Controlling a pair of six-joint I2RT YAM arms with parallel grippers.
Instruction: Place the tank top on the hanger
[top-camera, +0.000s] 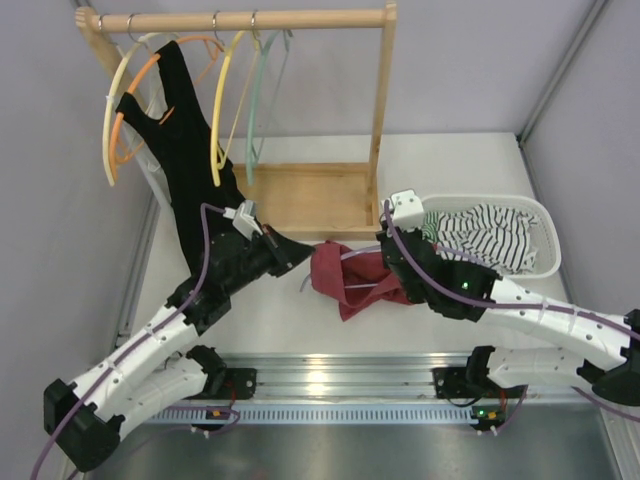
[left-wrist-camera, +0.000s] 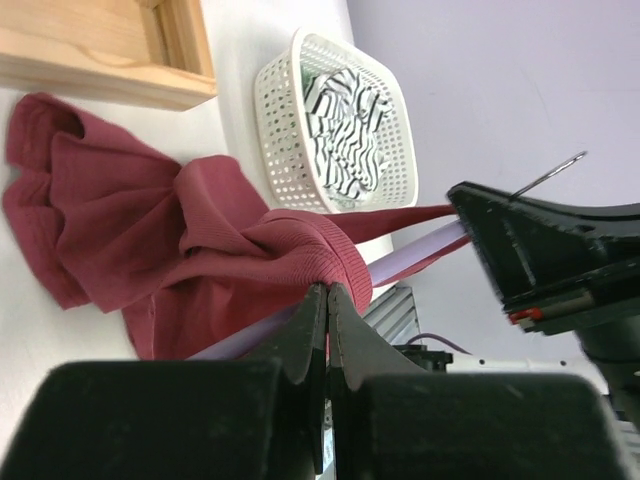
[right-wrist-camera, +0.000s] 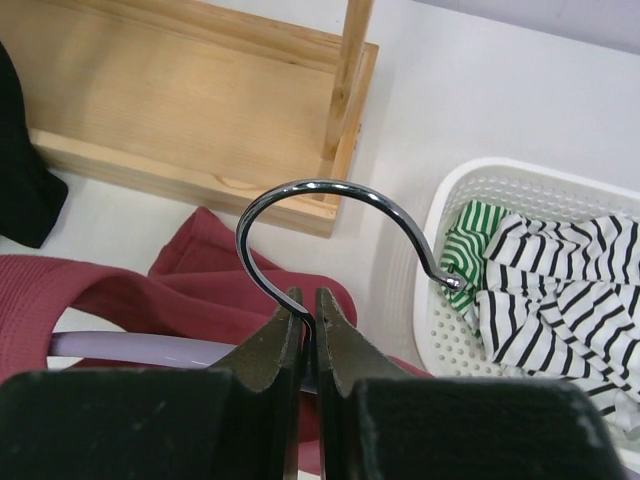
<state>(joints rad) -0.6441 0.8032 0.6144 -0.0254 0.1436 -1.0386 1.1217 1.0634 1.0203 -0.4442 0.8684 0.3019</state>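
The maroon tank top (top-camera: 350, 280) is held bunched above the table between the arms, also in the left wrist view (left-wrist-camera: 150, 240) and the right wrist view (right-wrist-camera: 120, 290). The lavender hanger (left-wrist-camera: 410, 255) runs through it; its arm shows in the right wrist view (right-wrist-camera: 130, 350) and in the top view (top-camera: 358, 252). My left gripper (left-wrist-camera: 327, 290) is shut on the tank top's ribbed hem, which is pulled over the hanger arm. My right gripper (right-wrist-camera: 306, 300) is shut on the hanger's metal hook (right-wrist-camera: 330, 190).
A wooden rack (top-camera: 320, 190) stands at the back with a black garment (top-camera: 190, 160) and yellow, orange and pale green hangers. A white basket (top-camera: 545, 235) holding striped cloth (top-camera: 490, 235) sits at the right. A metal rail (top-camera: 330, 375) runs along the near edge.
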